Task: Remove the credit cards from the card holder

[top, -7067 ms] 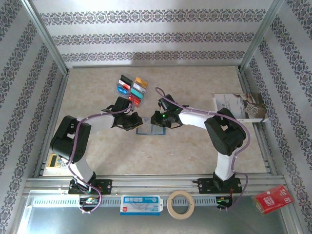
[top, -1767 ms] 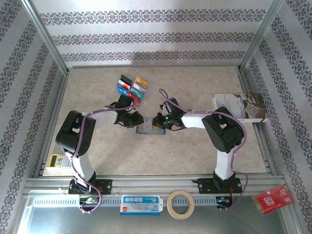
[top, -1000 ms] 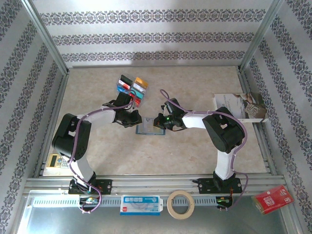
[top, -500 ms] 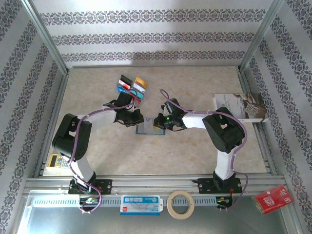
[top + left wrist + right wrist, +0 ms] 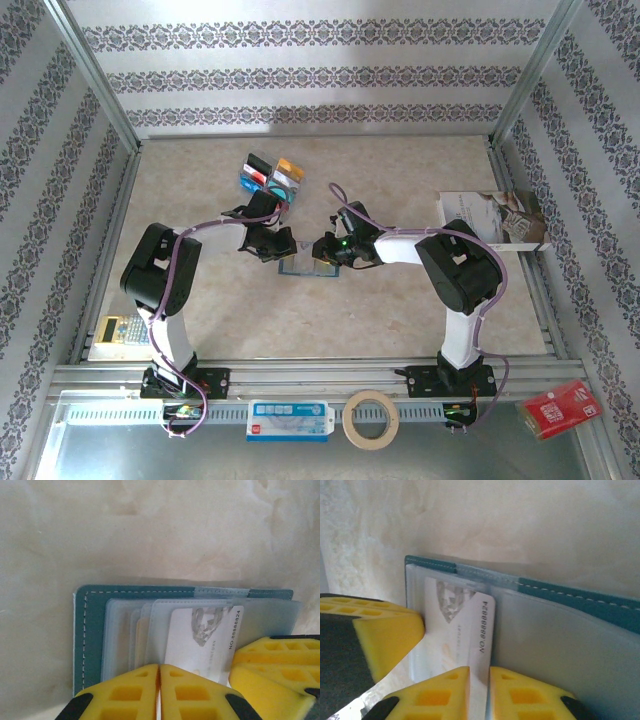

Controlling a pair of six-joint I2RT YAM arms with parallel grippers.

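The card holder (image 5: 303, 267) lies open on the table, slate-blue with clear sleeves (image 5: 90, 640) (image 5: 570, 597). A white credit card (image 5: 200, 640) (image 5: 465, 625) with a printed number sticks partly out of a sleeve. My left gripper (image 5: 281, 244) (image 5: 159, 669) is shut, its tips on the near edge of the sleeves. My right gripper (image 5: 323, 249) (image 5: 479, 672) stands slightly open, the white card's edge in the narrow gap. Each gripper's yellow finger shows in the other's wrist view. Several removed credit cards (image 5: 270, 177) lie in a group behind the left gripper.
A white-and-brown booklet (image 5: 490, 218) lies at the right edge. A red packet (image 5: 560, 408), a tape roll (image 5: 370, 418) and a white-blue device (image 5: 288, 420) sit on the front rail. A small calculator-like item (image 5: 118, 330) lies at the left.
The right jaws are still slightly open around the white card. The left arm's elbow has shifted right and up while its gripper stays at the holder.
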